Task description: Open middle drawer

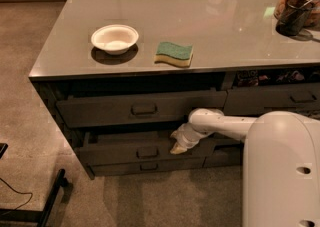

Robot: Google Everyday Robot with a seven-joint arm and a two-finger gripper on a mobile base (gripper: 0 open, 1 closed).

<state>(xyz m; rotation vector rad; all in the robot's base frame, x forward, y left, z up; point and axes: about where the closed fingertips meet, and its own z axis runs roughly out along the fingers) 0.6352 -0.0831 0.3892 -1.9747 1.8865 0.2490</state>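
The middle drawer (125, 152) is a dark grey-brown front with a small rectangular handle (147, 152) in its centre. It sits below the taller top drawer (142, 108) and above the slim bottom drawer (145, 166). It stands pulled out a little, with a dark gap above its top edge. My gripper (178, 145) is at the right end of the middle drawer front, at its top edge, on the white arm (225, 125) that reaches in from the right.
On the grey countertop (200, 26) lie a white bowl (114, 38) and a green-and-yellow sponge (174, 53). A dark cup (292, 17) and a jar stand at the far right. A second drawer stack (280, 98) is on the right. A black stand leg (47, 203) is on the floor at the left.
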